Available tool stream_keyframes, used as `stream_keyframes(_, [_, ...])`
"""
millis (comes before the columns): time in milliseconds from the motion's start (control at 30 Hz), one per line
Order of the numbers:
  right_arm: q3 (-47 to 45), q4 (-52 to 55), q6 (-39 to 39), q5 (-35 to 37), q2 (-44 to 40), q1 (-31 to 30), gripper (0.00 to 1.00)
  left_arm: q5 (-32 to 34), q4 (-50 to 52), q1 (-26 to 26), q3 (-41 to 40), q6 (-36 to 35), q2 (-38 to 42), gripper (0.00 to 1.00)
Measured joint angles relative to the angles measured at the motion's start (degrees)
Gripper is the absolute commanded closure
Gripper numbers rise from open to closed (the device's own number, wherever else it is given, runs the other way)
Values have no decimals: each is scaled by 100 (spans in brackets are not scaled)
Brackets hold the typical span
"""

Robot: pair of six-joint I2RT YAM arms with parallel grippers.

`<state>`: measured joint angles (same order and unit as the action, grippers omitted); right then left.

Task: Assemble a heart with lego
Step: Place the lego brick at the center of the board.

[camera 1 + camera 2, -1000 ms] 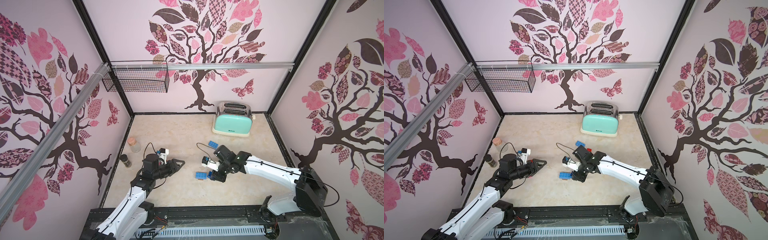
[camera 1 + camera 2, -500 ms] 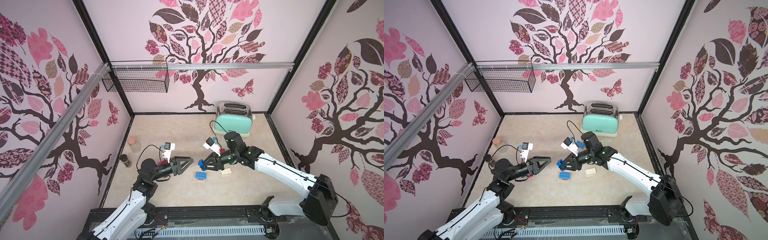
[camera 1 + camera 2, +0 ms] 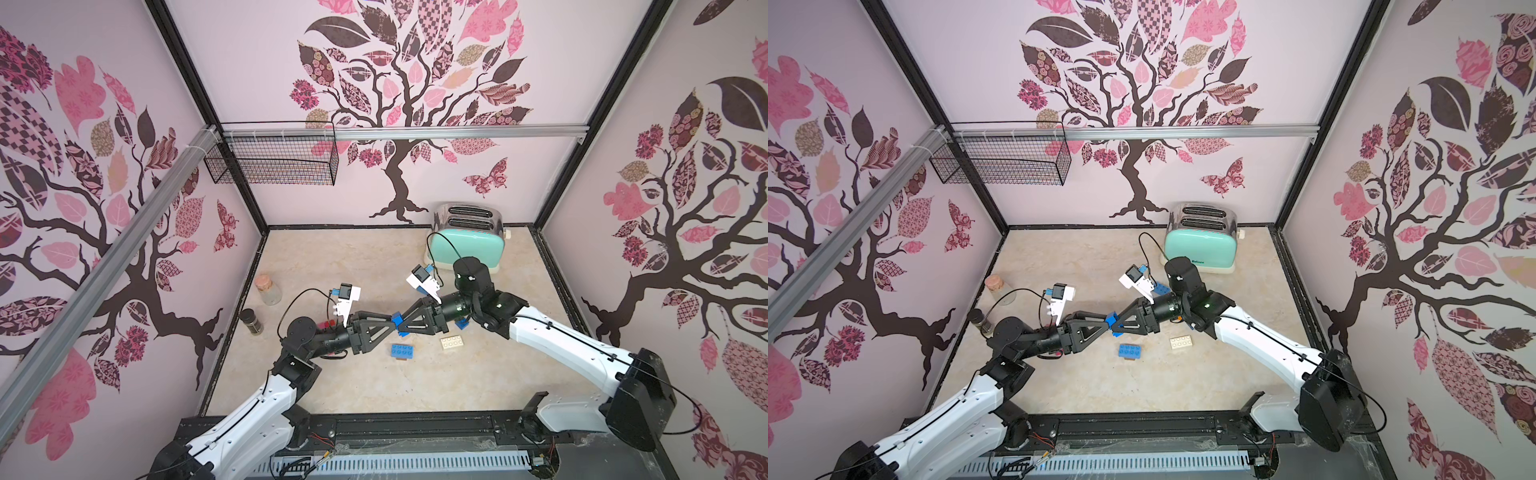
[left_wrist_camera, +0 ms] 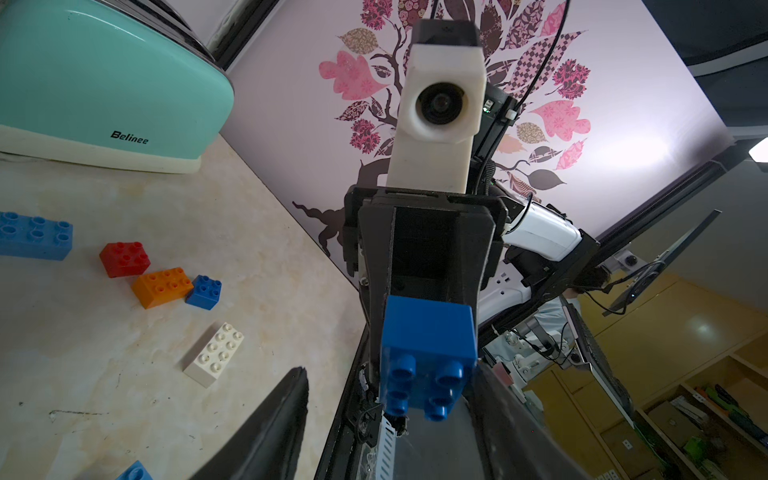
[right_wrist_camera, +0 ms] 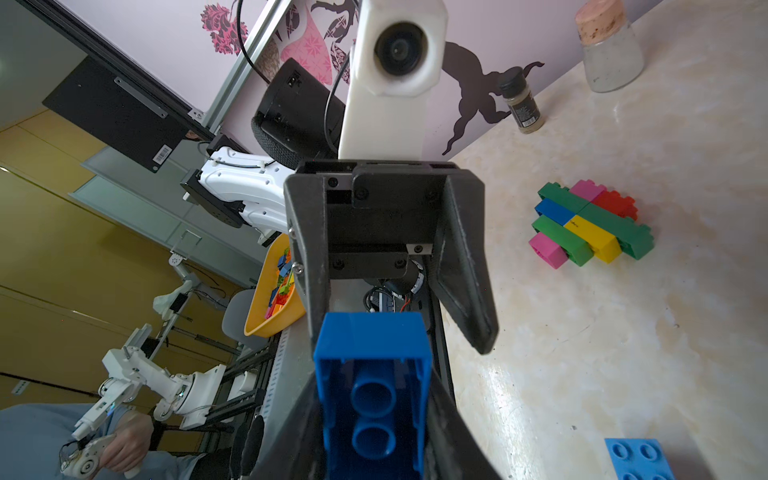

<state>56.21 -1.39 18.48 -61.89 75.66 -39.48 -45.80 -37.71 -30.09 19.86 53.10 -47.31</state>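
Hanging over the middle of the desk [image 3: 357,270] in both top views, the blue brick [image 3: 397,321] is clamped in the right claw [image 3: 405,327]. That claw meets the left claw [image 3: 388,327] tip to tip, clear of the surface.

From the left wrist, the brick's studs face the lens and the right claw presses on two opposite walls. The left claw's own fingers [image 4: 274,424] stand apart on either side and grip nothing.

From the right wrist, the hollow underside shows. One left finger is just beside the brick and the other is well off it. The part-built heart [image 5: 590,224] lies flat on the desk, well apart.

The brick looks light, rigid and not fragile, with smooth walls that may slip. It is best pinched on the two free flat walls, leaving the studs and hollow clear.

Half a second ago a gap separated the claws. A second ago the right claw was low over the loose bricks.
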Motion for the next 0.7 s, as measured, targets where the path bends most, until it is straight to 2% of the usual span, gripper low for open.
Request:
stream_keyframes(400, [-245, -39, 234, -98, 173, 7, 72, 83, -31, -245, 297, -85, -289, 42])
stream_keyframes(600, [-247, -31, 297, -197, 173, 2, 72, 201, 4, -372, 352, -225, -348, 50])
stream_keyframes(700, [-247, -9, 297, -205, 173, 2, 72, 245, 114, -378, 352, -273, -317, 48])
